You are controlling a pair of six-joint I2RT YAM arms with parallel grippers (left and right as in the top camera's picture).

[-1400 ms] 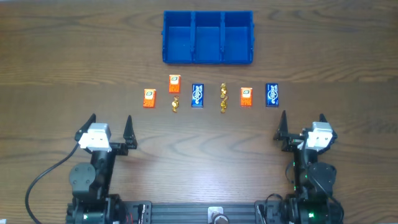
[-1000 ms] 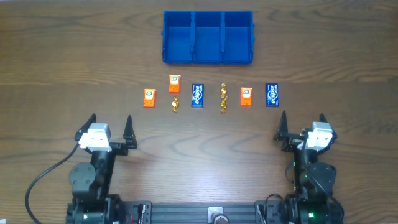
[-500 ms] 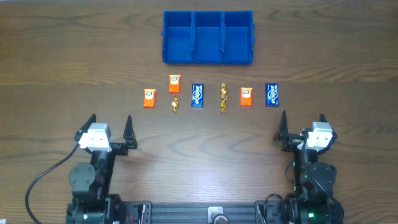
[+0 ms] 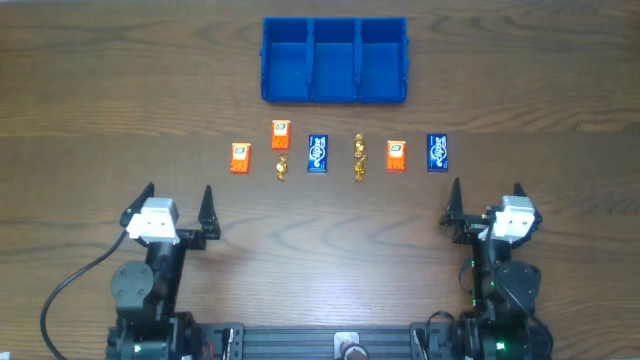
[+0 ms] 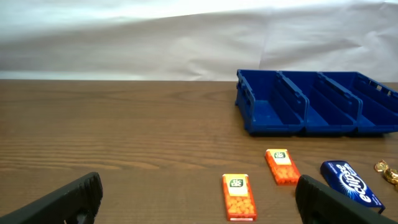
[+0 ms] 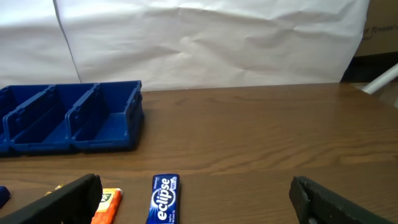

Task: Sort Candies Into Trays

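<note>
A blue tray (image 4: 334, 59) with three compartments stands at the far middle of the table. In front of it lies a row of candies: orange boxes (image 4: 240, 158) (image 4: 281, 134) (image 4: 397, 155), blue packs (image 4: 319, 153) (image 4: 437, 152) and gold-wrapped sweets (image 4: 281, 167) (image 4: 359, 159). My left gripper (image 4: 178, 205) is open near the front left, well short of the row. My right gripper (image 4: 485, 200) is open at the front right. The left wrist view has the tray (image 5: 311, 102), two orange boxes (image 5: 239, 196) (image 5: 282, 165) and a blue pack (image 5: 351, 183). A blue pack (image 6: 163, 198) lies ahead in the right wrist view.
The wooden table runs bare to the left and right of the candy row and between the arms. A white sheet (image 6: 205, 43) hangs behind the table's far edge. A black cable (image 4: 70, 290) loops beside the left arm's base.
</note>
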